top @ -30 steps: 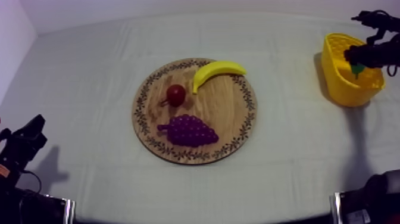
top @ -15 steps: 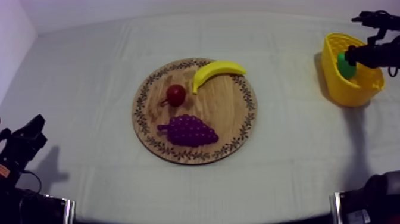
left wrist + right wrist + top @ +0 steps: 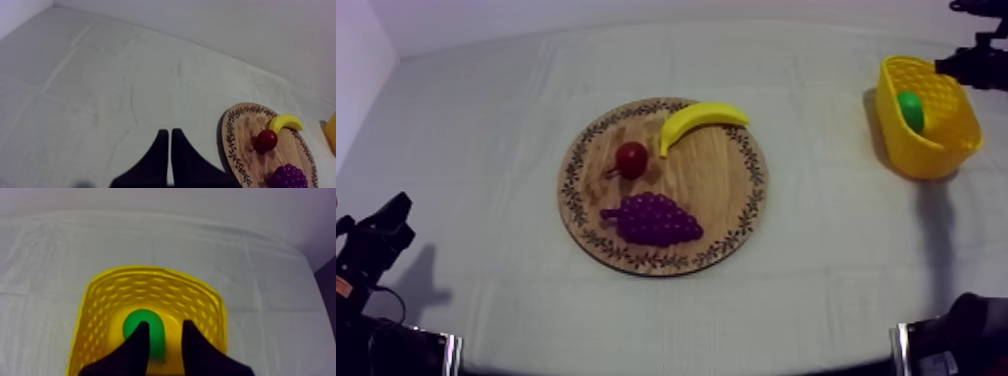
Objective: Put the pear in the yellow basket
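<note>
While right tool (image 3: 165,324) hovers spread, pear (image 3: 142,315) lies beneath in basket (image 3: 110,298).

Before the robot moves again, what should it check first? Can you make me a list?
1. Pear lying inside the yellow basket: ok.
2. Right jaws apart above the basket, gripping nothing: ok.
3. Right jaws clear of the basket's rim: cannot tell.
4. Basket standing upright on the cloth: ok.
5. Banana, small red fruit and grapes lying on the wooden board: ok.
6. Left jaws closed together, parked low at the table's left side, away from the board: ok.
</note>
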Available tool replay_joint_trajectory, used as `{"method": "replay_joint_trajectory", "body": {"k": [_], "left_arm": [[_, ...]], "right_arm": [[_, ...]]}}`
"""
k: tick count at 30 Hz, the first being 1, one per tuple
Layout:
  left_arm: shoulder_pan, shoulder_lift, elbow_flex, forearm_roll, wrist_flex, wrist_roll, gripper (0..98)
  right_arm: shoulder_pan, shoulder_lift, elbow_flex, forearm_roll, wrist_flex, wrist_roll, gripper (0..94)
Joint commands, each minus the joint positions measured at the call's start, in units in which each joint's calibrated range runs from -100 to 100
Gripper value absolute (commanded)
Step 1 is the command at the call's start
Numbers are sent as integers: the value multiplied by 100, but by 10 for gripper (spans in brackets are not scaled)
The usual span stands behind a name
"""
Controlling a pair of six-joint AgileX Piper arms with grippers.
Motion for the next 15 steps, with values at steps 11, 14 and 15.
{"method": "replay_joint_trajectory", "body": {"k": [11,14,15], "left_arm": [[2,0,2,-1,1,2,1],[2,0,2,-1,1,3,1],[2,0,2,-1,1,3,1]], "right_arm": [[-132,-2663,1935,-283,773,595,108],[-131,-3264,2467,-285,958,648,87],[-118,-3451,2637,-285,1020,662,80]]}}
